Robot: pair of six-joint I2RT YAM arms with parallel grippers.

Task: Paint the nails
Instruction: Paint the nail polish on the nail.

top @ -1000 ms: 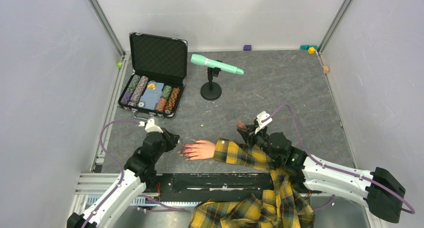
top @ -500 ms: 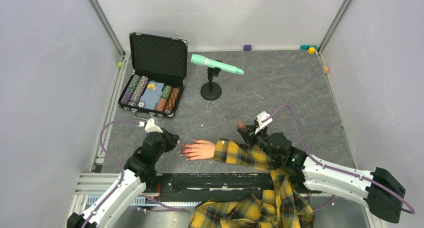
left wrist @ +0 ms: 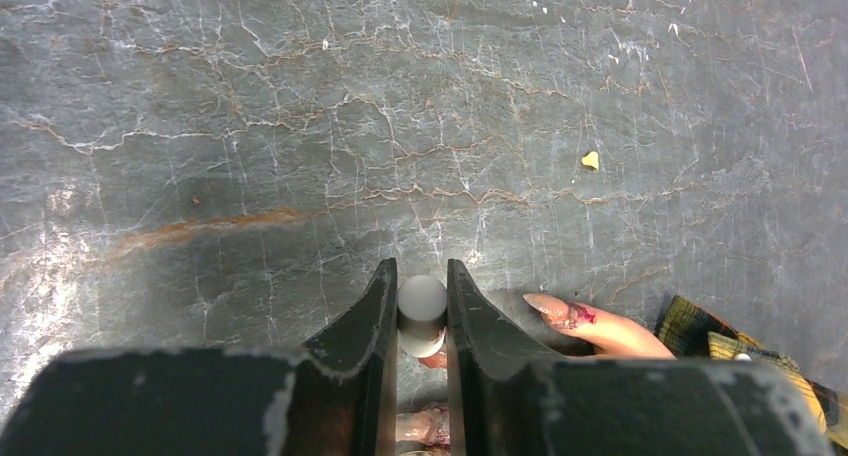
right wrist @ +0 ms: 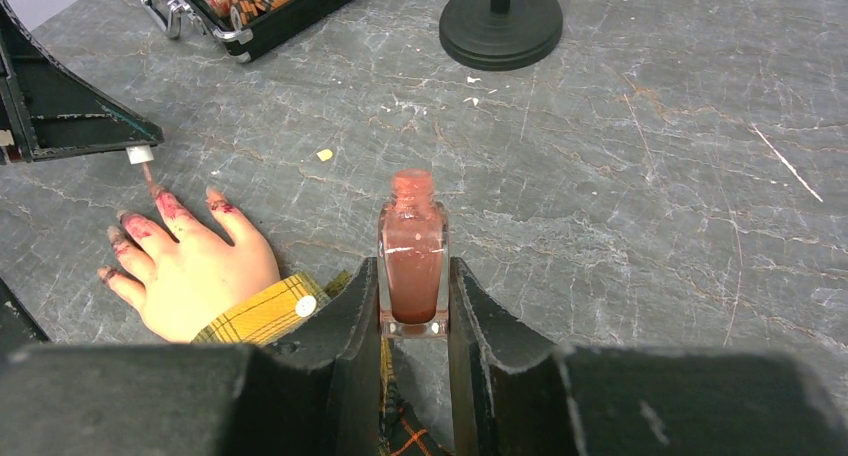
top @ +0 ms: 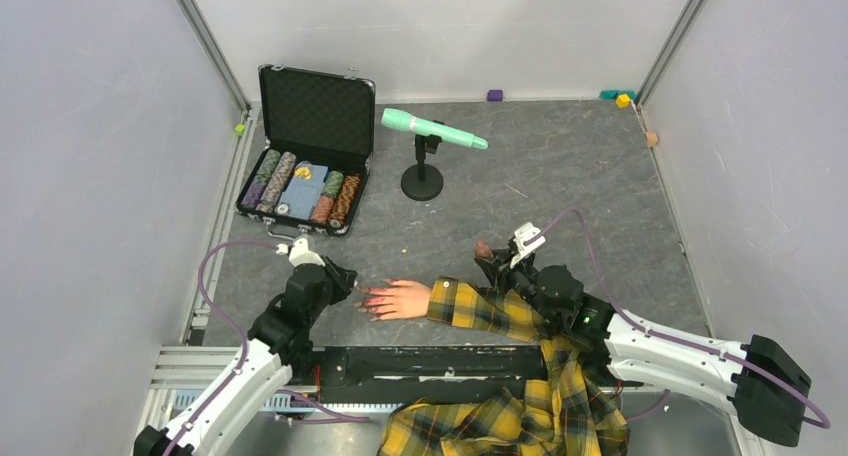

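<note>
A pale mannequin hand (top: 402,299) in a yellow plaid sleeve (top: 480,309) lies palm down near the table's front edge, fingers pointing left. Its nails (right wrist: 165,205) are smeared red-pink; one long nail (left wrist: 561,311) shows beside my left fingers. My left gripper (top: 345,277) is shut on the white brush cap (left wrist: 422,304), held just above the fingertips. In the right wrist view the thin brush (right wrist: 150,180) reaches down onto a fingertip. My right gripper (right wrist: 413,311) is shut on the open polish bottle (right wrist: 413,261), upright beside the sleeve.
An open case of poker chips (top: 305,166) sits at the back left. A mint microphone (top: 432,130) rests on a black stand (top: 422,183) behind the hand. Small blocks (top: 623,99) lie along the back wall. The plaid shirt (top: 510,416) hangs over the front edge.
</note>
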